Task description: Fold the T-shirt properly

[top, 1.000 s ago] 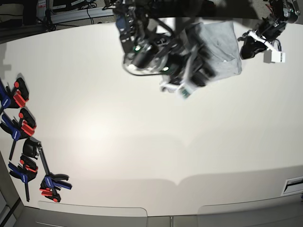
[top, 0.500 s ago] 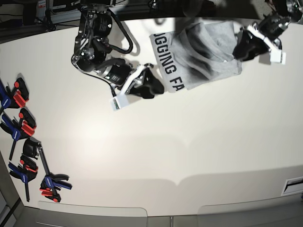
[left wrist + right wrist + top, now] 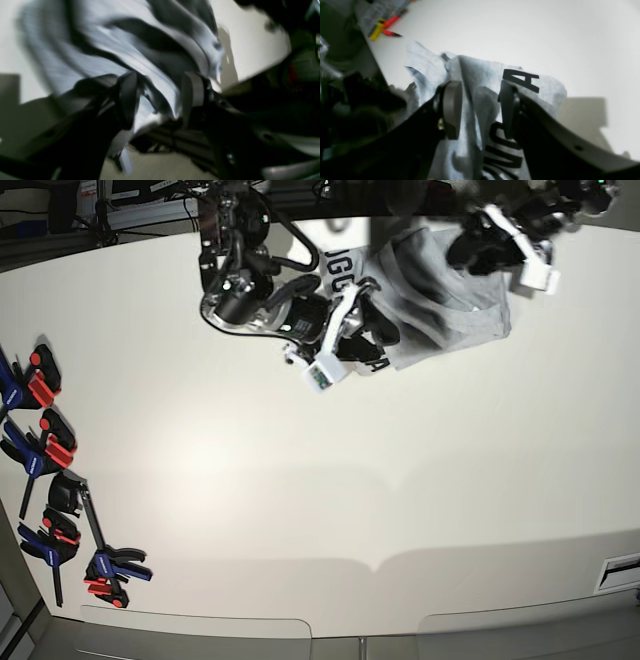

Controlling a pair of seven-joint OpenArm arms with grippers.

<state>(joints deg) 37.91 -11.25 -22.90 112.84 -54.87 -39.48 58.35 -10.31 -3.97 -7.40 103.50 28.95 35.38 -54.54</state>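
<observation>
Left wrist view badly motion-blurred; fabric folds read only as grey and dark streaks, and the lower right of that frame is dark clutter, unreadable. The T-shirt (image 3: 440, 290) lies bunched at the upper centre-right of the base view on the worktop (image 3: 300, 480), partly hidden under both arms. Left gripper (image 3: 158, 100): fingers (image 3: 128, 97) stand apart with cloth between them, though blur hides whether any pad touches it. Right gripper (image 3: 478, 110): fingers (image 3: 452, 110) apart, a raised ridge of cloth between them; contact unclear. Only the right wrist view shows black lettering close up, a letter A beside the right pad. Only the base view shows the clamps (image 3: 50, 480) at the left edge, well apart from the shirt.
</observation>
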